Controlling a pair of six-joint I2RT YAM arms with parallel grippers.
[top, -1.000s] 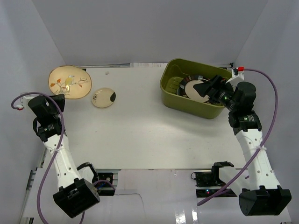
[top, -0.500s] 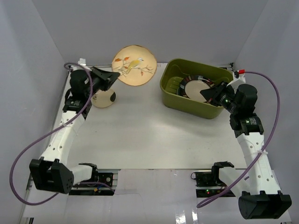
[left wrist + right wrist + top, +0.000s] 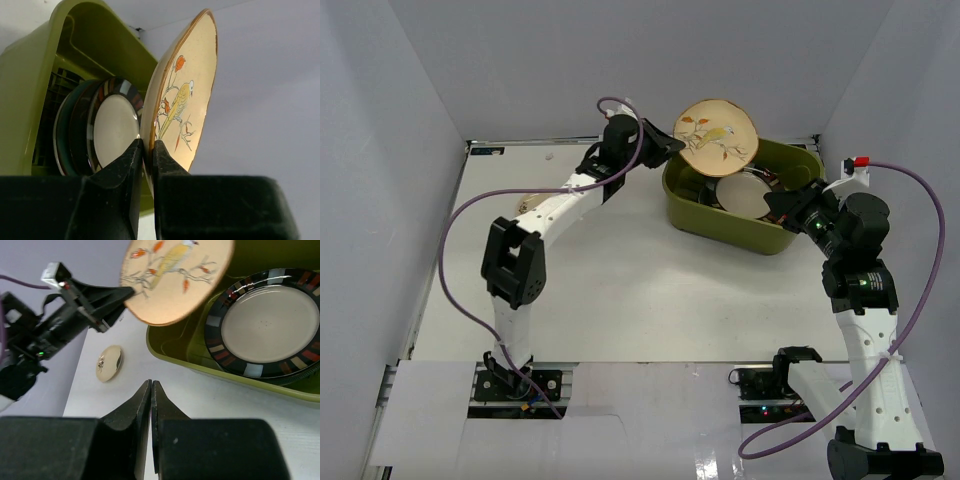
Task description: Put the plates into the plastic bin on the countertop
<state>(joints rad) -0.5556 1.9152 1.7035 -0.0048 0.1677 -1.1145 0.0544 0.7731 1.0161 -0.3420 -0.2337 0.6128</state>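
Note:
A cream plate painted with a bird (image 3: 717, 137) hangs tilted on edge over the back left rim of the olive-green plastic bin (image 3: 720, 232). My left gripper (image 3: 672, 148) is shut on its rim; in the left wrist view the fingers (image 3: 148, 145) pinch the bird plate (image 3: 185, 100) beside the bin (image 3: 30, 90). Inside the bin lies a stack of plates topped by one with a pale centre and dark patterned rim (image 3: 740, 193) (image 3: 270, 322). My right gripper (image 3: 772, 208) (image 3: 151, 382) is shut on nothing at the bin's near right wall.
A small cream plate (image 3: 109, 363) lies on the white countertop (image 3: 620, 280) at the far left, mostly hidden behind the left arm in the top view (image 3: 527, 205). Pale walls enclose the countertop on three sides.
The left arm has swung the bird plate from the back left of the countertop across to above the bin. The right gripper has shut and drawn back from the stack.

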